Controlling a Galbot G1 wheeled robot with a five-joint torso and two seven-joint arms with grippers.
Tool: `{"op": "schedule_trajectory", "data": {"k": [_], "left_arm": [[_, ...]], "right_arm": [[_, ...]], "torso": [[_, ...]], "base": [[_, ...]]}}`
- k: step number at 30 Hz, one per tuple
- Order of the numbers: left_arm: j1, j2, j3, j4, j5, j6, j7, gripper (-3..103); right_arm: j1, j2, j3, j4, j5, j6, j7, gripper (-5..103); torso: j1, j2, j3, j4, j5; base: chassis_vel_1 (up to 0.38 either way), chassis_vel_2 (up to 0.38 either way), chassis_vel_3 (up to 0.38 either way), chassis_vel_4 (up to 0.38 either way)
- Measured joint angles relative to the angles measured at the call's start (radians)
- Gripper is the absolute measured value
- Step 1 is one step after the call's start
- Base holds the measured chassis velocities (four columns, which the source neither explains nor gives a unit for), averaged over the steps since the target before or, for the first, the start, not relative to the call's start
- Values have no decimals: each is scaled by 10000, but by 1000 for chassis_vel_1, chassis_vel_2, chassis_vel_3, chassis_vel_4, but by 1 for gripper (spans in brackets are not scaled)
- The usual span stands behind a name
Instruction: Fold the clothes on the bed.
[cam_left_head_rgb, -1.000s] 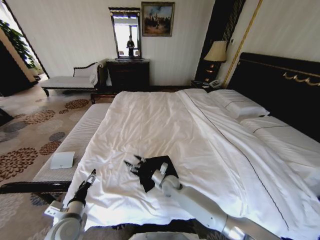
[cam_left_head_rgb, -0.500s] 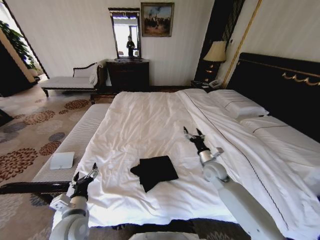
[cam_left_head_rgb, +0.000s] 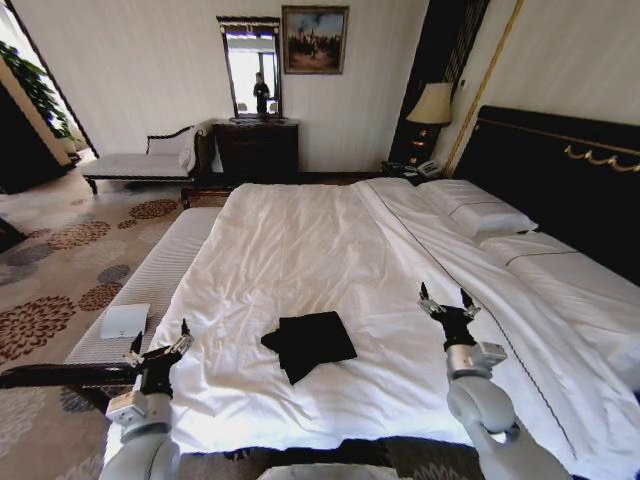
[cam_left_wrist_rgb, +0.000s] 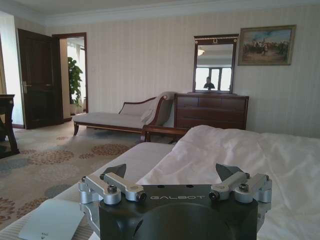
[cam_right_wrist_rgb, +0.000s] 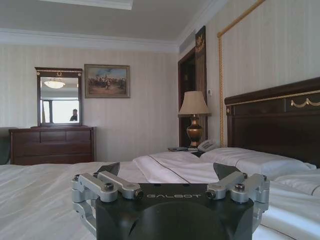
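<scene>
The clothes (cam_left_head_rgb: 308, 343), a black T-shirt folded into a small dark bundle, lie on the white sheet of the bed (cam_left_head_rgb: 300, 250) near its foot edge. My left gripper (cam_left_head_rgb: 160, 345) is raised at the bed's near left corner, well left of the shirt, open and holding nothing; the left wrist view shows it as the left gripper (cam_left_wrist_rgb: 177, 172) with fingers spread. To the right of the shirt, my right gripper (cam_left_head_rgb: 445, 300) points forward, open and empty, with its fingers wide in the right wrist view, right gripper (cam_right_wrist_rgb: 170, 170).
A pale upholstered bench (cam_left_head_rgb: 150, 285) with a white flat object (cam_left_head_rgb: 125, 320) on it runs along the bed's left side. Pillows (cam_left_head_rgb: 480, 215) and the dark headboard (cam_left_head_rgb: 560, 170) are at right. A dresser (cam_left_head_rgb: 257, 150), chaise longue (cam_left_head_rgb: 140, 160) and lamp (cam_left_head_rgb: 432, 105) stand by the far wall.
My right arm has lifted off the shirt and swung right and back, now level and pointing forward beside it. The left gripper has shifted slightly left and up. The shirt lies still.
</scene>
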Motion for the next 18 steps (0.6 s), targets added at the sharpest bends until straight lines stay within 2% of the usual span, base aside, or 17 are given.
{"op": "schedule_trajectory", "data": {"k": [3, 18], "left_arm": [[72, -6, 8, -18, 12, 48, 13, 100], [77, -3, 6, -19, -30, 79, 13, 100]], "right_arm": [[-42, 134, -34, -74, -358, 146, -80, 100], [25, 125, -119, -134, -347, 180, -115, 100]], "torso": [[-1, 0, 0, 2, -1], [0, 0, 0, 1, -2]], "base": [[0, 0, 0, 0], [0, 0, 0, 0]]}}
